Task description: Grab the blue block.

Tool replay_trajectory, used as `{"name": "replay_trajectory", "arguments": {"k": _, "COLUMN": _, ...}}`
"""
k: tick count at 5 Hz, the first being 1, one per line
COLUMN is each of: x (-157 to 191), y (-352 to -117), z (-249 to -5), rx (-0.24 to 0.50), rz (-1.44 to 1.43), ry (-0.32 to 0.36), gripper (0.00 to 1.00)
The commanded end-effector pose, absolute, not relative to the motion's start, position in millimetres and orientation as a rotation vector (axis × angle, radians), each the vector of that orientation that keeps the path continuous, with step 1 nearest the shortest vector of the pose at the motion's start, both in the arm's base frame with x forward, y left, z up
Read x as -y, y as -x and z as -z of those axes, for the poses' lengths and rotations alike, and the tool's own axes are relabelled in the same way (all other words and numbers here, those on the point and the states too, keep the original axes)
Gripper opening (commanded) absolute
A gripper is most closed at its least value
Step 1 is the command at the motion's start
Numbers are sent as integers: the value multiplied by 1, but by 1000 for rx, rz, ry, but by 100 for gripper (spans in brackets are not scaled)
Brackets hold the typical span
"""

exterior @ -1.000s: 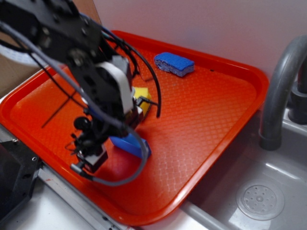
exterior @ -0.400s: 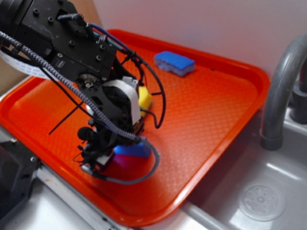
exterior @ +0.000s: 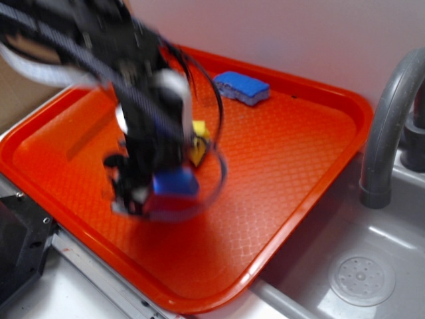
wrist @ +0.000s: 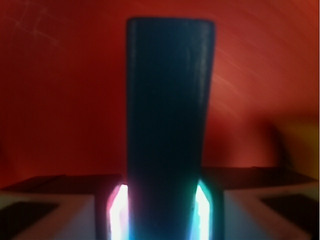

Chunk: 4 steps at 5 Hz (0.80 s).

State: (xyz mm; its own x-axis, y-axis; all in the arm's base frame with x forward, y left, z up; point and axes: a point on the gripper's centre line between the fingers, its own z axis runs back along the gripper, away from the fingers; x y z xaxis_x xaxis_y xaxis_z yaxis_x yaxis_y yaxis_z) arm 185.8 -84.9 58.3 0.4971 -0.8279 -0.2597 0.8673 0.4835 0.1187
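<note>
Most of the grab looks done: the gripper (wrist: 162,210) is clamped on the blue block (exterior: 175,182) left of centre in the exterior view, seemingly lifted above the orange tray (exterior: 299,159).

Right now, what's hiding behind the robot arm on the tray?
A yellow sponge peeks out behind the arm; most of it is covered. The gripper pinches the blue block in front.

Open tray floor (exterior: 285,166) to the right — yellow sponge (exterior: 198,141) close behind, blue sponge (exterior: 242,88) far back, faucet (exterior: 385,126) beyond the rim.
</note>
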Motion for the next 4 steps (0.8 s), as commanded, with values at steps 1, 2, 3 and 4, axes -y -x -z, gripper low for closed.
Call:
{"name": "replay_trajectory", "arguments": {"k": 1, "x": 36, "y": -199, "z": -148, "rx": 5, "rz": 553, "ry": -236, "gripper": 0}}
{"name": "replay_trajectory", "arguments": {"k": 2, "x": 14, "y": -195, "z": -178, "rx": 39, "rz": 300, "ry": -152, "gripper": 0}}
{"name": "replay_trajectory", "arguments": {"k": 3, "x": -20, "y": -183, "z": -215, "rx": 108, "rz": 46, "ry": -27, "gripper": 0}}
{"name": "replay_trajectory", "arguments": {"k": 4, "x": -20, "y": -187, "z": -212, "rx": 104, "rz": 77, "ry": 16, "gripper": 0}}
